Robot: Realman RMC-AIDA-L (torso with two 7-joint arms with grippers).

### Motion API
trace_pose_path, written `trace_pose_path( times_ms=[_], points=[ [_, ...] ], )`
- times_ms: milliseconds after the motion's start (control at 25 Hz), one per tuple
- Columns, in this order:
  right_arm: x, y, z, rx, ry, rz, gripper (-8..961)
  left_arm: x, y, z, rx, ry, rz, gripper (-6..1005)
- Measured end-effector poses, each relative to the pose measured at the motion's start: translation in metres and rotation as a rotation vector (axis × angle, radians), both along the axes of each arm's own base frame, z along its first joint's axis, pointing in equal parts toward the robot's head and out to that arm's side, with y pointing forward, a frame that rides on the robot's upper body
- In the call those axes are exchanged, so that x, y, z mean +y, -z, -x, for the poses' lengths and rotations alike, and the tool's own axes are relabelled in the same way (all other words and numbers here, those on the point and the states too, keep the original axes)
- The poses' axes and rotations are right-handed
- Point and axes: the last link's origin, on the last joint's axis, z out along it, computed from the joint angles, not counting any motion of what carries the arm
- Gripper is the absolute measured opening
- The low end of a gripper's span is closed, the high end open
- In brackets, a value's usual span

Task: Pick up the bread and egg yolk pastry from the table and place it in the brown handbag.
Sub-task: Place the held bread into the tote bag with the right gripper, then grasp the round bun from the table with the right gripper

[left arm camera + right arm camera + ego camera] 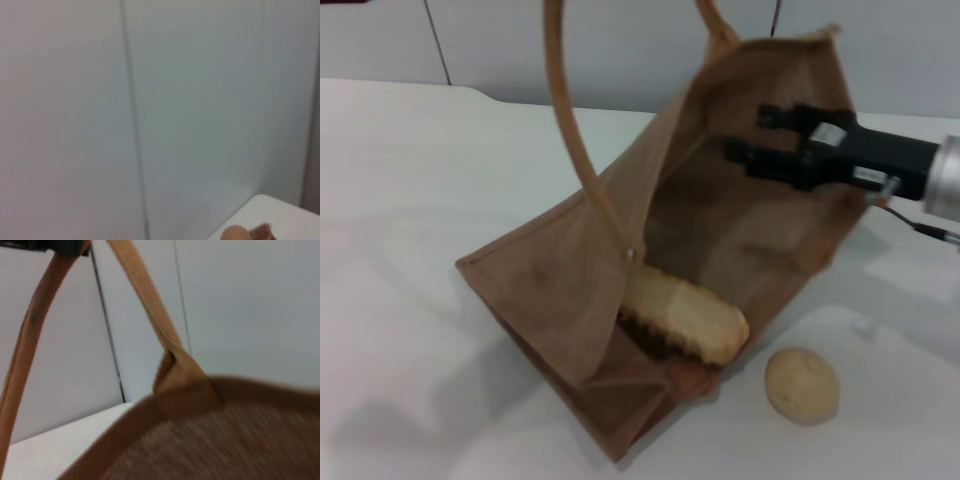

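One of the two items is already in: the bread (682, 322) lies inside the brown handbag (550, 300), low against its bottom, with its long axis running from the bag's inner fold toward the near right corner of the bench (410, 200). The pastry ball (802, 384) sits on the bench just outside the bag's base, close to the near edge and toward the right side, apart from the bag but near it.

The right hand (748, 140) reaches in from the right edge and hangs at the bag's open mouth, toward the far side. Its two dark fingers stand apart with nothing between them, so it holds nothing.

The pastry lies nearer the front edge than this hand and lower, almost straight toward the robot from it, so the judgement is that the right arm is the natural one for the next pick: it would need to draw out of the bag's mouth, come toward the near edge and descend onto the ball. Being round, the ball sets no grasp direction.

The left hand holds the bag's handle; its wrist camera faces the wall, catching only a bench corner with something small and brown at the picture's bottom edge.
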Motion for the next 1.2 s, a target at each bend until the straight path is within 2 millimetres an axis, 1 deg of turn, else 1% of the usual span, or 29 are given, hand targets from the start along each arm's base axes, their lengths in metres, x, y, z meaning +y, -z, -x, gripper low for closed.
trace_pose_path(
  times_ms=[160, 280, 640, 880, 960, 1200],
  points=[
    [-0.007, -0.012, -0.017, -0.032, 0.023, 0.015, 791, 0.002, -0.007, 0.013, -0.01, -0.041, -0.045, 114],
    [-0.013, -0.017, -0.021, -0.069, 0.018, 0.032, 791, 0.003, -0.012, 0.023, -0.004, -0.075, -0.077, 114],
    [-0.029, -0.026, -0.012, -0.115, -0.011, 0.099, 792, 0.006, -0.015, 0.033, 0.006, -0.115, -0.097, 114],
    [-0.042, -0.038, -0.014, -0.103, -0.029, 0.151, 792, 0.006, -0.024, 0.041, -0.008, -0.14, -0.125, 115],
    [-0.043, -0.038, -0.017, -0.124, -0.017, 0.175, 792, 0.006, -0.027, 0.041, -0.012, -0.139, -0.133, 115],
    [-0.044, -0.025, -0.033, -0.319, 0.07, 0.291, 788, 0.006, -0.029, 0.041, -0.012, -0.133, -0.143, 115]
  ],
)
